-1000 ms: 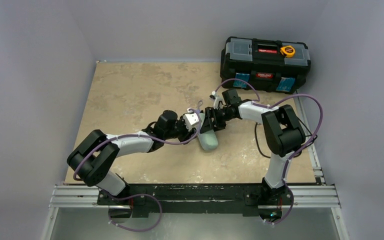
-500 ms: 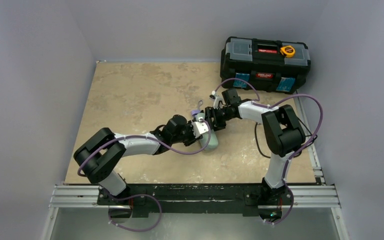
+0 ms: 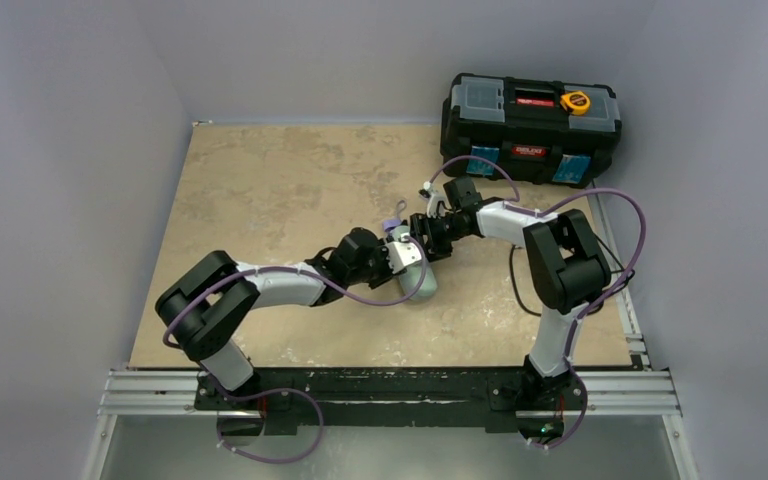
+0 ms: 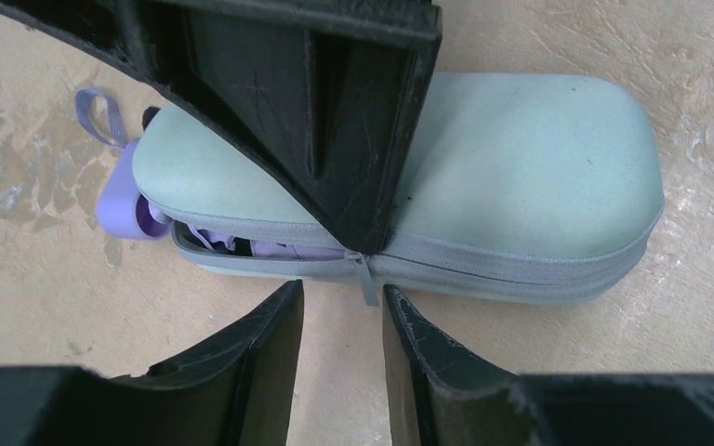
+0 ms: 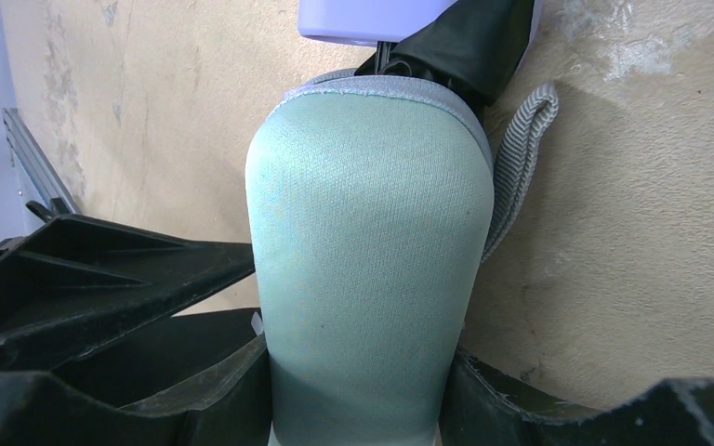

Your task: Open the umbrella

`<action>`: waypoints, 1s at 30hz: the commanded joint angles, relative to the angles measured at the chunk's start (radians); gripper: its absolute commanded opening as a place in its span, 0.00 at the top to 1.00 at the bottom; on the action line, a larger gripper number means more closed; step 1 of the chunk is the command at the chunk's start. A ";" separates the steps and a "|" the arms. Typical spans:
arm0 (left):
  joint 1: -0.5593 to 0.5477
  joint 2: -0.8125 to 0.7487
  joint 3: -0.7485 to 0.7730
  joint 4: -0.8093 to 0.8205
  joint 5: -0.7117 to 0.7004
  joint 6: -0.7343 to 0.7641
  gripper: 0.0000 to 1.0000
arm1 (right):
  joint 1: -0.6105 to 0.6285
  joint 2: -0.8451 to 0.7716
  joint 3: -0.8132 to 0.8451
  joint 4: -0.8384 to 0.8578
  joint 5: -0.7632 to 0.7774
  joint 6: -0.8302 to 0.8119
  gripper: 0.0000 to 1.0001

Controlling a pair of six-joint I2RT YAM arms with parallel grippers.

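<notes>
The umbrella is inside its mint-green sleeve [image 3: 422, 286], which lies mid-table. In the left wrist view the sleeve [image 4: 530, 158] is partly unzipped, and the lavender handle [image 4: 119, 197] and strap [image 4: 100, 110] stick out at its left end. The grey zipper pull [image 4: 364, 281] hangs at the gap. My left gripper [image 4: 342, 290] is open, with a fingertip on each side of the pull and touching neither it nor the sleeve. My right gripper [image 5: 358, 376] is shut on the sleeve [image 5: 372, 232]. One of its fingers [image 4: 335, 121] lies across the sleeve's top. Both grippers, left [image 3: 408, 262] and right [image 3: 425, 240], meet at the sleeve.
A black toolbox [image 3: 530, 125] with a yellow tape measure [image 3: 576, 101] on its lid stands at the back right, close behind the right arm. Grey walls enclose the table on three sides. A metal rail [image 3: 635, 330] runs along the right edge.
My left arm has shifted a little to the right, and its gripper has closed a little at the side of the sleeve. The right arm and the sleeve have stayed in place.
</notes>
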 commanded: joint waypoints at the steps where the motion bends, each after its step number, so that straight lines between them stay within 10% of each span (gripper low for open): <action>1: -0.011 0.014 0.067 0.039 -0.018 0.021 0.63 | 0.000 0.007 0.017 -0.001 0.109 -0.060 0.74; 11: -0.010 0.021 0.061 0.035 0.020 0.047 1.00 | 0.000 -0.006 0.018 -0.013 0.080 -0.074 0.72; 16: 0.003 0.000 0.041 0.019 0.072 0.019 1.00 | -0.005 -0.031 0.038 -0.039 0.023 -0.073 0.45; 30: 0.023 -0.016 0.015 0.013 0.130 0.000 1.00 | -0.030 -0.003 0.106 -0.002 0.007 0.005 0.31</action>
